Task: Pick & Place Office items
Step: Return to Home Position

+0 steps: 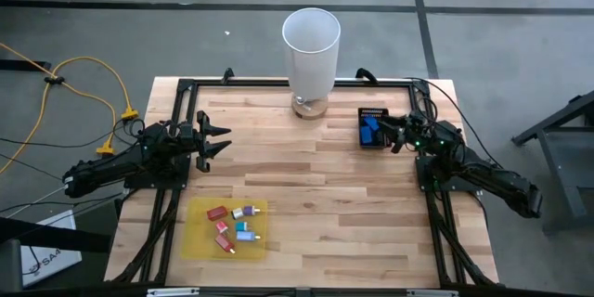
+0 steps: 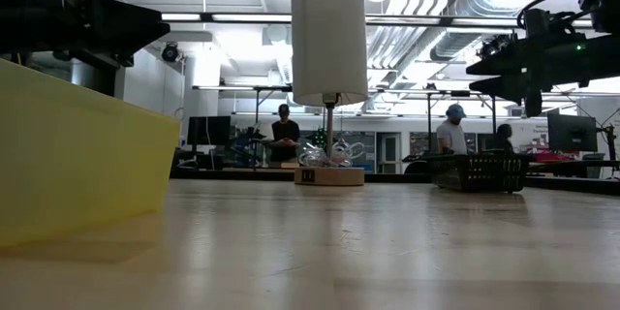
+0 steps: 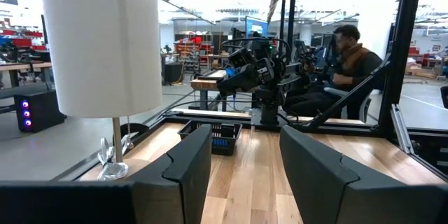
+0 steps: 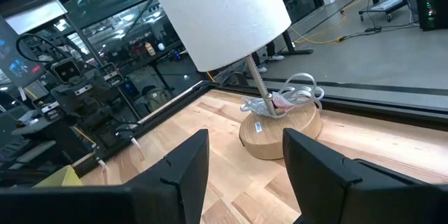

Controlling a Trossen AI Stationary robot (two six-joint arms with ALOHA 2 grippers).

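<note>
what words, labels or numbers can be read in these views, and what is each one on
"SA": flat white sheet on the floor beside the wooden table; further characters blurred.
Small dark label on the round wooden lamp base: too small to read.
Small blue tag on that base: unreadable.
Nothing else legible.

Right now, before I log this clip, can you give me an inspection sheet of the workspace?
Surface: wooden table.
Job's things: small pieces, red, teal and whitish, in the yellow tray; blue pieces in the black basket.
Clutter: lamp at the far edge.
Hands: left hand open, over the table's left side; right hand open, beside the basket.
Cables: yellow cable on the floor, left.
Surroundings: people behind the table.
</note>
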